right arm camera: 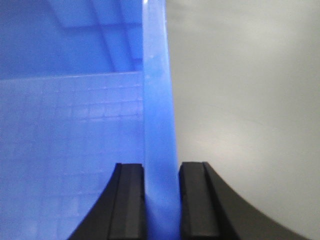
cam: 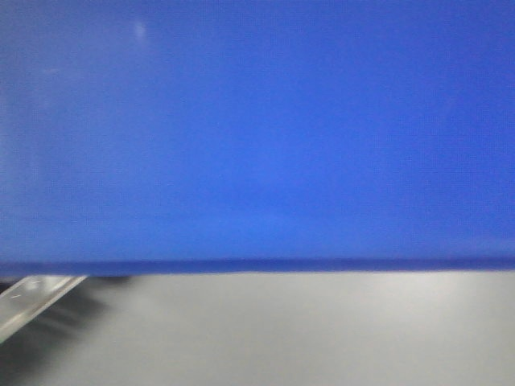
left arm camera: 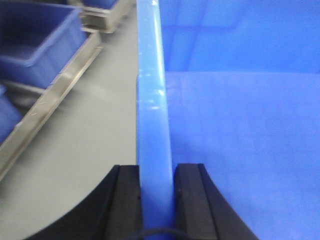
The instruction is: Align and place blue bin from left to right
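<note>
The blue bin (cam: 257, 129) fills most of the front view. Its flat wall is close to the lens, and its lower edge runs level above a grey surface (cam: 322, 338). The left end effector (left arm camera: 156, 172) is clenched on the bin's left wall, with its two black fingers (left arm camera: 127, 200) pressing the pale top rim (left arm camera: 152, 100) from either side, one outside the bin and one inside. The right end effector (right arm camera: 161, 172) grasps the bin's opposite wall the same way, the rim caught between its pads. The inside of the bin shows a faint grid pattern (right arm camera: 75, 130). Outside the bin's left wall, well apart from it, a metal rack (left arm camera: 55, 95) carries darker blue crates (left arm camera: 35, 45). I cannot tell whether the bin rests on the grey surface or hangs just above it.
</note>
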